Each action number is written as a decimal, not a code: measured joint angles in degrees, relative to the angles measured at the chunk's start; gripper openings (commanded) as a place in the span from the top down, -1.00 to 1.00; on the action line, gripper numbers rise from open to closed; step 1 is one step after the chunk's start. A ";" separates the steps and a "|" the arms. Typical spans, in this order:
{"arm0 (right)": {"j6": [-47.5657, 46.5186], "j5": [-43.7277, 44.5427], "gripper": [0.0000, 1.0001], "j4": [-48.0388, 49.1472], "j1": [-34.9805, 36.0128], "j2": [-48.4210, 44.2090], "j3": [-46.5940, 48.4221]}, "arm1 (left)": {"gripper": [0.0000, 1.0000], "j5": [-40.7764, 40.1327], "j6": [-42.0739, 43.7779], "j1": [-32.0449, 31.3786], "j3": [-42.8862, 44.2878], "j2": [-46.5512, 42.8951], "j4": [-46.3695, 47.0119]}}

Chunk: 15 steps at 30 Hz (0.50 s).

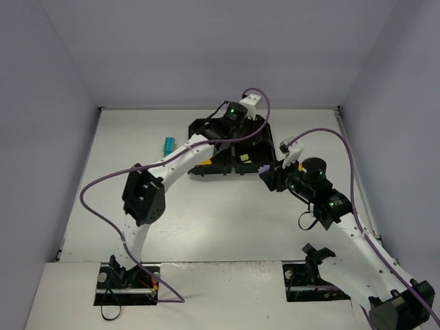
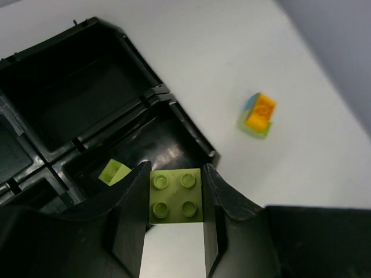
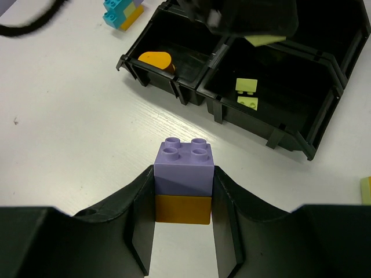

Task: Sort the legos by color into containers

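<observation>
My left gripper (image 2: 175, 171) is shut on a lime green lego (image 2: 176, 195) and holds it above the black tray (image 2: 87, 92), by the compartment that holds a lime piece (image 2: 113, 172). In the top view it hangs over the tray's far part (image 1: 227, 129). My right gripper (image 3: 182, 174) is shut on a purple lego (image 3: 183, 168) stacked on an orange lego (image 3: 182, 208), above the table just in front of the tray (image 3: 191, 92). One near compartment holds an orange piece (image 3: 155, 58), the other two lime pieces (image 3: 246, 86).
A small stack of mixed cyan and orange legos (image 1: 167, 144) stands on the table left of the tray; it also shows in the right wrist view (image 3: 122, 11). A lime piece (image 3: 366, 190) lies at the right edge.
</observation>
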 measured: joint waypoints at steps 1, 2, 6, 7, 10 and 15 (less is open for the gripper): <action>0.17 0.02 1.00 -0.02 0.00 0.00 0.00 | 0.84 -0.61 0.79 0.00 1.27 2.10 -0.48; 0.37 0.20 1.00 -0.02 -0.02 0.00 0.00 | 0.84 -1.27 1.49 0.00 2.71 4.37 -1.11; 0.76 0.33 1.00 -0.09 0.00 0.00 0.00 | 0.80 -3.04 3.43 0.00 6.19 10.78 -3.52; 0.79 0.39 1.00 -0.13 0.00 0.00 0.00 | 0.61 -3.45 3.80 0.00 6.56 11.85 -4.07; 0.90 0.68 1.00 -0.33 0.00 -0.11 0.00 | 0.53 -4.26 4.46 0.00 6.56 13.42 -5.07; 0.92 1.42 1.00 -0.96 -0.02 -0.26 0.00 | 0.46 -4.68 4.87 0.24 6.56 13.57 -5.46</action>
